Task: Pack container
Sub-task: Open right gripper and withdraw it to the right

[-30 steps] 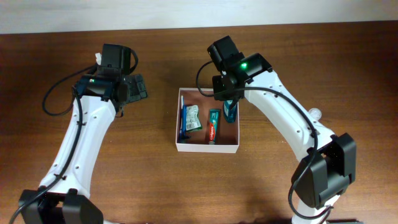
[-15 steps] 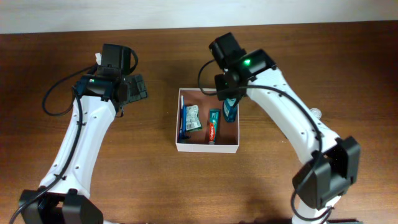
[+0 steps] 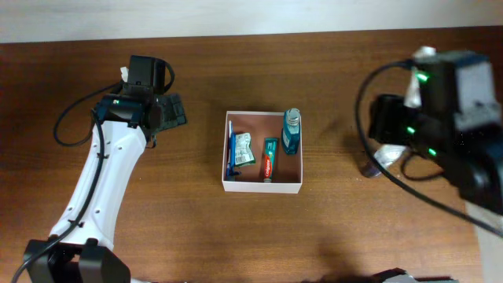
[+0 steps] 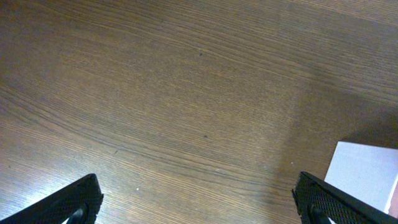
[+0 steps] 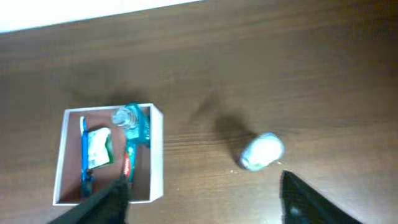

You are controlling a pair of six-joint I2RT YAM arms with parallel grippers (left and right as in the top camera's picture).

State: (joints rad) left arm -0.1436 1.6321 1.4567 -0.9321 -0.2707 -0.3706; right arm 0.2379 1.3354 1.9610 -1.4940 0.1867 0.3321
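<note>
White-walled container (image 3: 262, 187) sits mid-table holding bottle (image 3: 291, 134), toothpaste (image 3: 269, 158), brush (image 3: 231, 154) and sachet (image 3: 244, 149); with left gripper (image 4: 196, 186) and right gripper (image 5: 204, 183) both spread and empty, the next step looks like fetching the pale lump (image 5: 261, 151) to its right, which needs the right gripper lowered astride it.

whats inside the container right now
The container holds a blue toothbrush, a green-white packet, a toothpaste tube and a teal bottle. Whatever lies beneath them is covered.

The desk (image 4: 186, 93) is dark brown, wood-grained. The container (image 3: 262, 187) has white walls and a pinkish-brown floor; the bottle (image 3: 291, 138) in it is teal, the toothbrush (image 3: 231, 154) blue.
</note>
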